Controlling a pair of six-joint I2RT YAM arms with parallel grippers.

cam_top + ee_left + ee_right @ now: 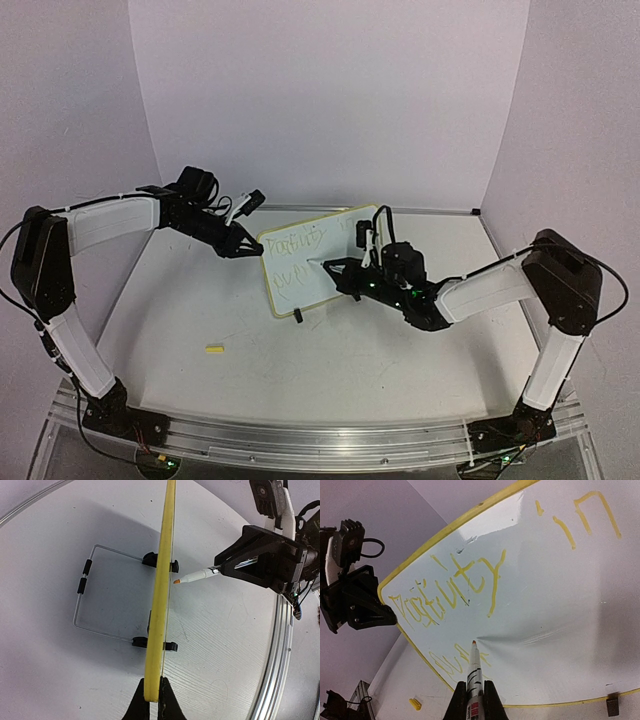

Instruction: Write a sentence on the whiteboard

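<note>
The whiteboard (318,240) stands upright on two black feet, its yellow rim edge-on (162,605) in the left wrist view. My left gripper (152,692) is shut on its left rim (250,245). The sentence (455,587) is thin yellow handwriting: one full line across the top and a short start of a second line (451,661) below. My right gripper (475,700) is shut on a white marker (473,672), which points at the board face beside the lower line. The marker tip (176,581) sits very close to the face; I cannot tell whether it touches.
A small yellow marker cap (214,349) lies on the table in front of the board, also at the lower left of the right wrist view (415,703). A wire stand (85,595) props the board from behind. Purple walls enclose the table.
</note>
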